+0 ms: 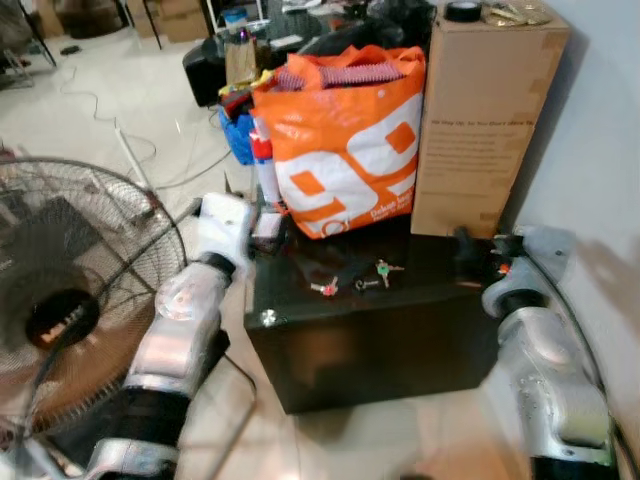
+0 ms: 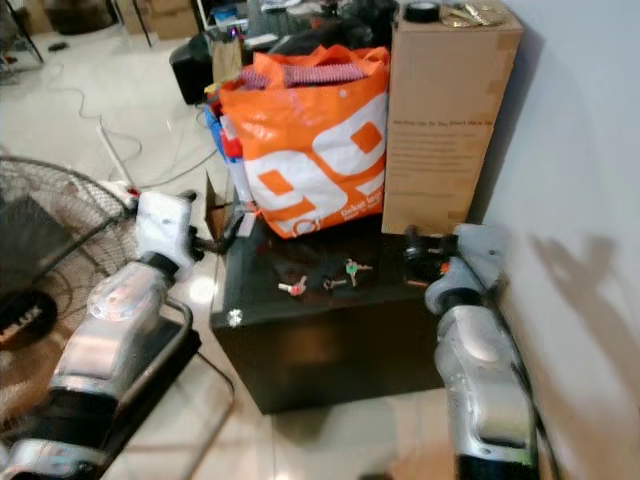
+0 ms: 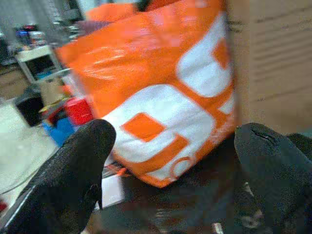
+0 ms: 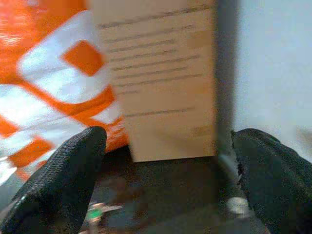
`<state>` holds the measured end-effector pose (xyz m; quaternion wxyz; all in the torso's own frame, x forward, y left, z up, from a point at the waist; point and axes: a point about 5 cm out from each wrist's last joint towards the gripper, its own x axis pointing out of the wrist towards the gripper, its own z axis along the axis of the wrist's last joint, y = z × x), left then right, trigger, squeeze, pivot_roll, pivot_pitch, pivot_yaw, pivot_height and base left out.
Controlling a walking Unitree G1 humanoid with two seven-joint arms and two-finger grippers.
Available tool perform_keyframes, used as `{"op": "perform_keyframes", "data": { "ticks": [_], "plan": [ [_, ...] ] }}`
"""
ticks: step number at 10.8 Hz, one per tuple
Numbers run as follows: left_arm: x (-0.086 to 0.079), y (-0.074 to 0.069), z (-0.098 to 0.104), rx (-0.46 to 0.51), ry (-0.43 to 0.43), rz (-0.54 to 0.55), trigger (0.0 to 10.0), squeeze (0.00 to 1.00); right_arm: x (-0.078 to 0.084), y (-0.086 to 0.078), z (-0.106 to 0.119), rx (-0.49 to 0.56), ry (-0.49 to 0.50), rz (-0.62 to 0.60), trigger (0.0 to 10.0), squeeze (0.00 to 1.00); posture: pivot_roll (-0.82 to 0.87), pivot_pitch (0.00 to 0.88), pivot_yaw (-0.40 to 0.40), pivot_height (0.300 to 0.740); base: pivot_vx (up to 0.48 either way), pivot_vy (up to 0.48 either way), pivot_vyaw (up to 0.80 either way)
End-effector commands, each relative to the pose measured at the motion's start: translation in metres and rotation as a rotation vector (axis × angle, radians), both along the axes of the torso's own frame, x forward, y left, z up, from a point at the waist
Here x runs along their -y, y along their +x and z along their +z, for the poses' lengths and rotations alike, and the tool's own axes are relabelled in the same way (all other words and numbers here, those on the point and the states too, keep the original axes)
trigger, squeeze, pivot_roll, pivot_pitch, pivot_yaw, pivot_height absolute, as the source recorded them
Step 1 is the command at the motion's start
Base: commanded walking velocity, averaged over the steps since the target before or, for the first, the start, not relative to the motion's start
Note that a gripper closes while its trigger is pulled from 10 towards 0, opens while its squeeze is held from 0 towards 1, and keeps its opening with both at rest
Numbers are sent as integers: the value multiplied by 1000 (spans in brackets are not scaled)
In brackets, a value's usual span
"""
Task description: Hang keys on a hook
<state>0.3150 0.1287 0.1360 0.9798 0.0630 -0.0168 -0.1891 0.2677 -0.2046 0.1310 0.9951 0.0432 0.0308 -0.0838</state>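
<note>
Keys (image 1: 355, 279) lie in a small scatter on top of a black cabinet (image 1: 370, 340), near the middle of its front half: one with a red head (image 1: 325, 288), one with a green head (image 1: 383, 269), and a dark piece between them. Behind the keys, an orange and white shopping bag (image 1: 345, 150) stands at the back of the cabinet top, and just beside it, on the robot's right, stands a tall cardboard box (image 1: 485, 120) against the pale wall (image 1: 600, 150).

The left end effector (image 3: 175, 161) hangs near the cabinet's left rear corner, close to the bag, with its two black fingers (image 3: 73, 175) spread wide and nothing between them. The right end effector (image 4: 168, 170) sits over the right side of the cabinet top, pointing toward the foot of the box; its fingers (image 4: 61, 180) are also spread wide and hold nothing. Both are apart from the keys.

On the robot's left, a standing fan (image 1: 70, 290) with a wire guard stands on the tiled floor (image 1: 120, 90), and a white cable (image 1: 130, 150) trails across the tiles. More clutter shows behind the bag, too blurred to tell apart.
</note>
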Motion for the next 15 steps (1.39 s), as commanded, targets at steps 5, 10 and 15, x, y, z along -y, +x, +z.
{"op": "perform_keyframes", "data": {
  "ticks": [5, 10, 15],
  "plan": [
    [-10, 3, 7, 23, 17, 34, 10000, 0, -2, 6, 4, 24, 9, -3, 10000, 1000, -202, 0, 99, 740, 322, 0, 0],
    [-10, 3, 6, 21, 24, 27, 10000, 0, -3, 3, 3, 21, 0, -12, 10000, 1000, -220, 0, 114, 740, 324, 0, 0],
    [-5, 7, 7, 26, 25, 15, 10000, 0, 0, 1, 2, 17, -5, -30, 10000, 1000, -229, 0, 123, 740, 185, 0, 0]
  ]
}}
